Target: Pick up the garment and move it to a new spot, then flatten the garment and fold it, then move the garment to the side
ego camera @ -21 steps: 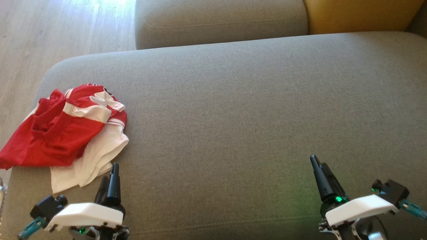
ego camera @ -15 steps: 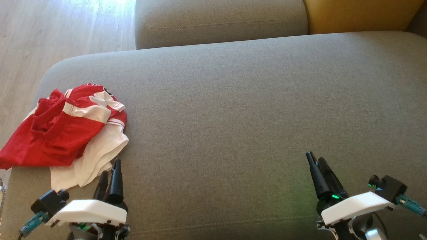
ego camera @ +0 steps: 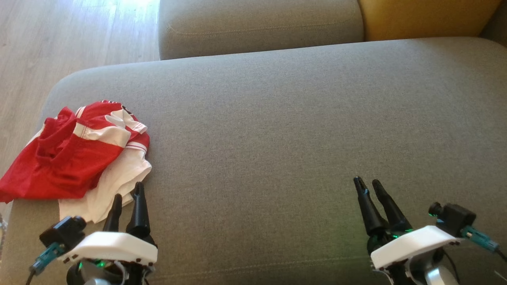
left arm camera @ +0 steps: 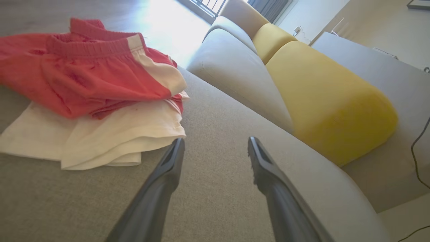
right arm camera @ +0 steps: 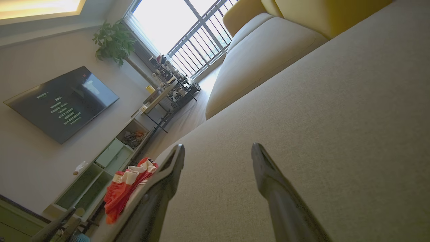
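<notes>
The crumpled red-and-white garment (ego camera: 75, 158) sits at the grey sofa seat's (ego camera: 277, 118) left end, the left gripper (ego camera: 128, 190) just beside its white hem, the right gripper (ego camera: 366, 180) well apart; the 2 have jaws spread wide

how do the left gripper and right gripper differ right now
The left gripper sits right by the garment's white edge; the right gripper is over bare sofa cushion, far from it. Left gripper's fingers point nearly straight up the head view; right gripper's lean left. Both open, empty.
</notes>
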